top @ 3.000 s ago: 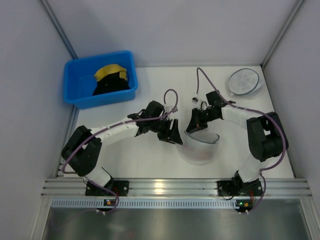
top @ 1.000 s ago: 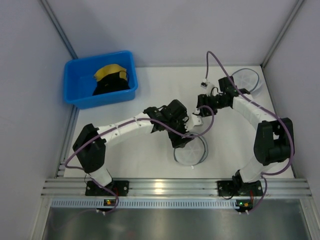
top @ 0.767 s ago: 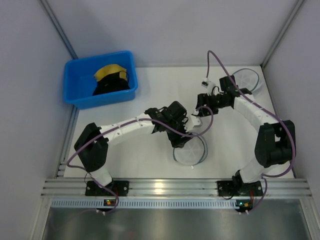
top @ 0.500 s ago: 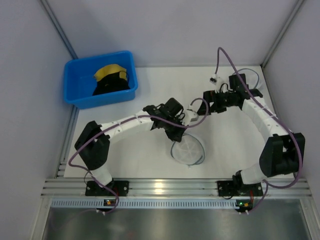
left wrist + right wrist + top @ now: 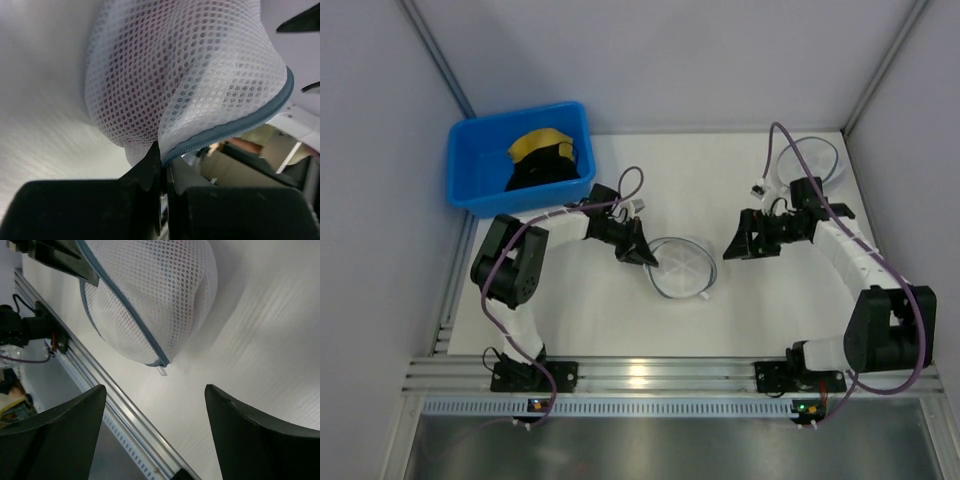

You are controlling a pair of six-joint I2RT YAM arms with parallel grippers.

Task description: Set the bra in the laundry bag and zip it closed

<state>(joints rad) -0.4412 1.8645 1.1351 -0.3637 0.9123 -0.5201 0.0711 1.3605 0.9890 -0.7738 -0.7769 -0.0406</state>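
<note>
Swung apart since a second ago, the left gripper (image 5: 645, 257) now pinches the laundry bag (image 5: 682, 268) by its rim; the right gripper (image 5: 733, 246) hangs spread nearby. The bag's mesh shows white. Zipping step: the right likely must catch the pull tab (image 5: 162, 371).

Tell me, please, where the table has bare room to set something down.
Bare white table lies far middle, between the blue plastic bin and the far-right round white mesh bag, and along the near rail. Crowded centre: left fingers pinch the white mesh clamshell laundry bag, right fingers open beside it.
</note>
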